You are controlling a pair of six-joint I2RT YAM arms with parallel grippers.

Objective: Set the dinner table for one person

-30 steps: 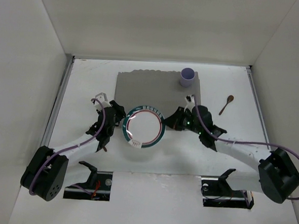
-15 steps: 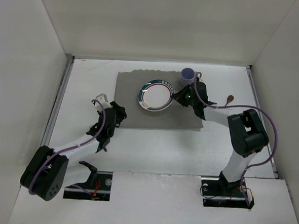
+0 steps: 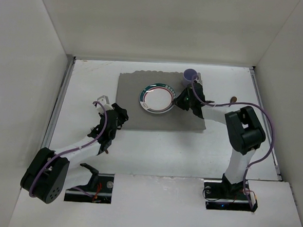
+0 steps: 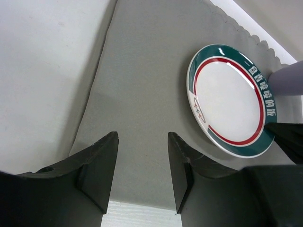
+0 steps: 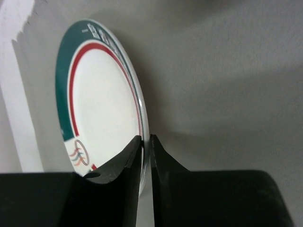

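A white plate (image 3: 157,98) with a green and red rim lies over the grey cloth mat (image 3: 136,115) on the white dinner table (image 3: 190,147). My right gripper (image 3: 180,101) is shut on the plate's right rim; in the right wrist view the rim (image 5: 142,118) sits pinched between the two fingers. My left gripper (image 3: 115,116) is open and empty at the mat's near left edge. In the left wrist view the plate (image 4: 232,99) lies beyond its fingers (image 4: 106,161). A purple cup (image 3: 190,75) stands just behind the plate.
A brown wooden spoon (image 3: 231,101) lies on the table to the right of the mat, partly behind my right arm. A small white piece (image 3: 102,97) sits by my left wrist. White walls close in the table.
My right gripper carried the plate from the mat's near edge up to the mat's far middle, beside the cup, then set it a little flatter. The left arm has not moved.
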